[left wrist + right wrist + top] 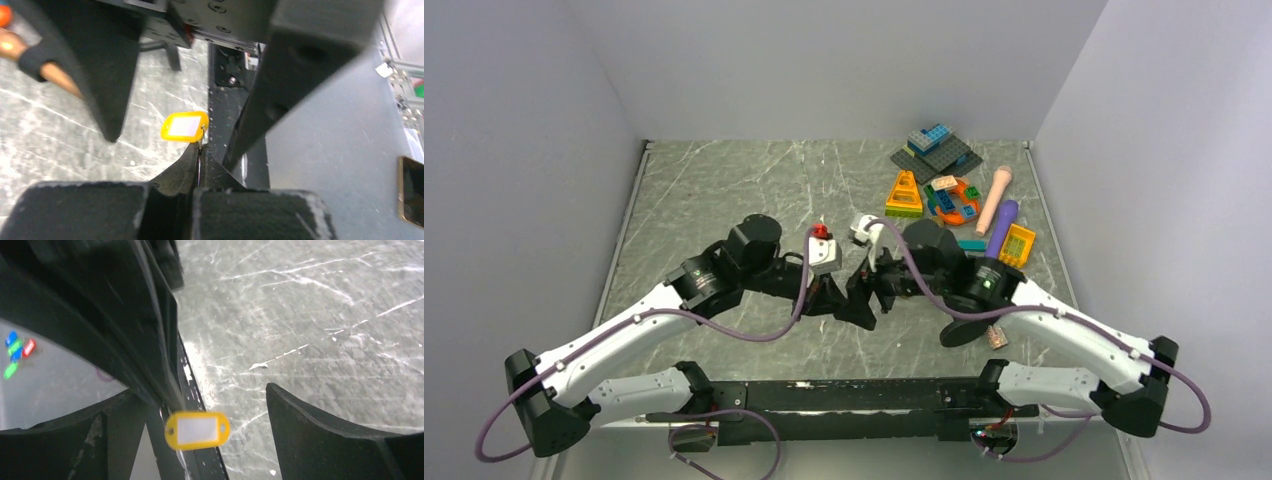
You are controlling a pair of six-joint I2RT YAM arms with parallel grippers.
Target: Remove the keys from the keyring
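Note:
My left gripper is shut on the keyring, a thin metal wire that shows as a sliver between the pads. A yellow tag with a white label hangs from the ring just past the fingertips. My right gripper stands open around that yellow tag, with neither finger touching it. Its two dark fingers loom on either side in the left wrist view. From above, the left gripper and right gripper meet tip to tip at mid table. The keys are hidden from every view.
Toys crowd the back right: a brick plate, an orange triangle, a pink microphone, a purple stick and a yellow piece. A black round base lies by the right arm. Grey walls enclose the marbled table.

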